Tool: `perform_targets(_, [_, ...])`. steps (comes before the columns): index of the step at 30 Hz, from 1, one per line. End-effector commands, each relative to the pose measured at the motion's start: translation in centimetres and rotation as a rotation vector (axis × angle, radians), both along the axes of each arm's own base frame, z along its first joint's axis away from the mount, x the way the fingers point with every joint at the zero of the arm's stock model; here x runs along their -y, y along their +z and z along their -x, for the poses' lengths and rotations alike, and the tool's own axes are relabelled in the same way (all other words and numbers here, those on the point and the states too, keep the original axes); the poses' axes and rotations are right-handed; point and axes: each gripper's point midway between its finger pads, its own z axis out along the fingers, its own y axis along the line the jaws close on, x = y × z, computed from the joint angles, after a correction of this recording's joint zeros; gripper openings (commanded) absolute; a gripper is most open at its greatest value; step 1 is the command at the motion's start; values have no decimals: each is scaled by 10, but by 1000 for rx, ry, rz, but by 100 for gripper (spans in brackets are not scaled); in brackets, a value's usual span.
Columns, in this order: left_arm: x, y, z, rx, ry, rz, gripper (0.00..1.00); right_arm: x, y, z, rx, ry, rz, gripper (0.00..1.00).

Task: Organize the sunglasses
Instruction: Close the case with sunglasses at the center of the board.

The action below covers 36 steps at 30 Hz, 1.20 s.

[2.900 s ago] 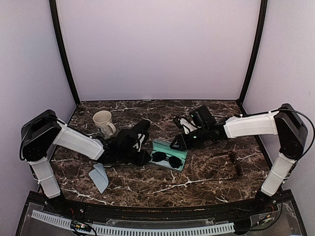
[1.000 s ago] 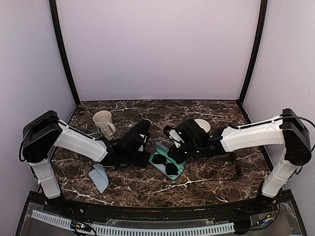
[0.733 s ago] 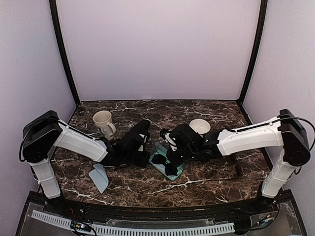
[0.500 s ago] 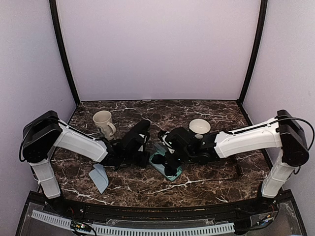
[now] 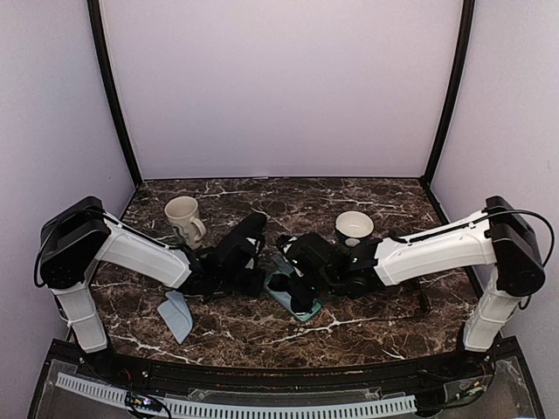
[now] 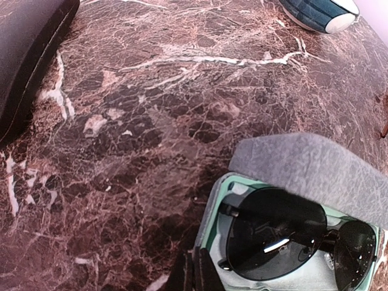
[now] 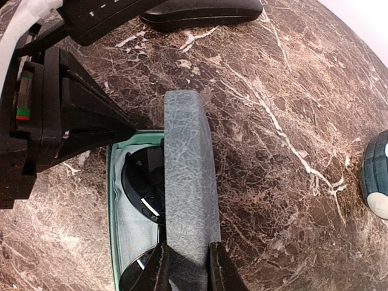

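One pair of sunglasses [image 6: 285,239] lies in the open blue-grey case [image 6: 212,233], which is lined in mint green; it also shows in the right wrist view [image 7: 140,182]. My right gripper [image 7: 188,270] is shut on the case's grey lid [image 7: 188,182], held half over the glasses. My left gripper [image 6: 195,276] is shut, its tips against the case's end rim. From above, both grippers, the left [image 5: 253,281] and the right [image 5: 301,272], meet at the case [image 5: 293,297]. The second pair [image 5: 424,301] lies on the table at the right, partly hidden by my right arm.
A black oblong case [image 7: 203,11] lies beside the left arm, also seen in the left wrist view [image 6: 24,54]. A cream mug [image 5: 183,218] stands back left, a white bowl [image 5: 354,227] behind the right arm. A blue-grey pouch [image 5: 177,316] lies front left.
My right gripper has moved left to the case and taken its lid, swinging it up over the glasses. The case has turned a little. The left arm has barely moved.
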Motion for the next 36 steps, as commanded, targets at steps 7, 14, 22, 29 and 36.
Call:
perform_targets(7, [-9, -18, 13, -52, 16, -29, 0, -39, -38, 39, -179, 94, -82, 15])
perform_targets(14, [-10, -17, 14, -47, 16, -26, 0, -42, -48, 45, -213, 95, -89, 15])
perform_targets(22, [-11, -18, 15, -48, 17, -26, 0, -48, -53, 53, -261, 101, -127, 16])
perform_targets(29, [-12, -18, 15, -49, 19, -24, 0, -53, -62, 60, -285, 102, -135, 18])
perform_targets(36, [-12, -18, 15, -49, 20, -24, 0, -57, -59, 66, -305, 125, -179, 24])
